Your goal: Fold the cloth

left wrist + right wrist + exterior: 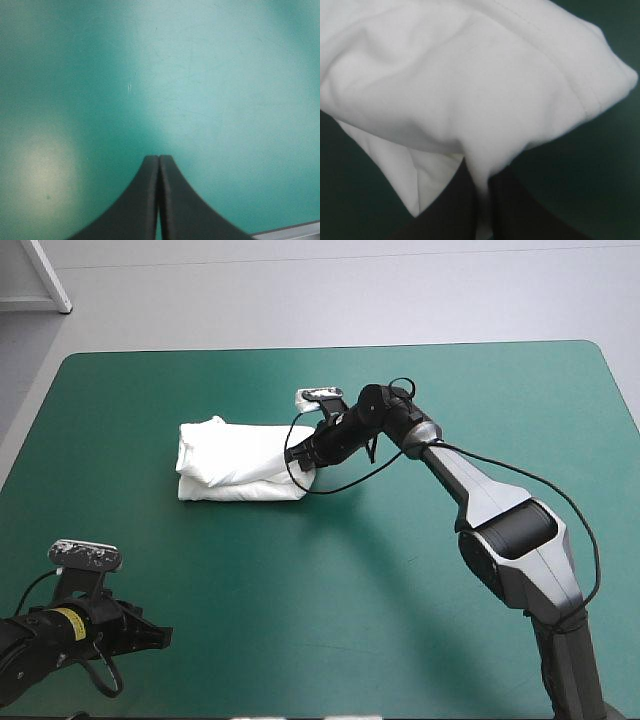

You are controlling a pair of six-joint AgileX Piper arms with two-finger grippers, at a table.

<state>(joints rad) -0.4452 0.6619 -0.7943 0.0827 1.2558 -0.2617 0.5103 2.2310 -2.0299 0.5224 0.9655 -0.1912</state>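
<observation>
T-shirt folded on teal-green cover, pinched by right gripper; left gripper closed, empty.

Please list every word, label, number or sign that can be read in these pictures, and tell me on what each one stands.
No text can be read in any view.
T-shirt: plain white, no print or tag visible.
Teal-green cover: no markings.
Yellow patch behind the left gripper: possibly a label, too small to read.
</observation>
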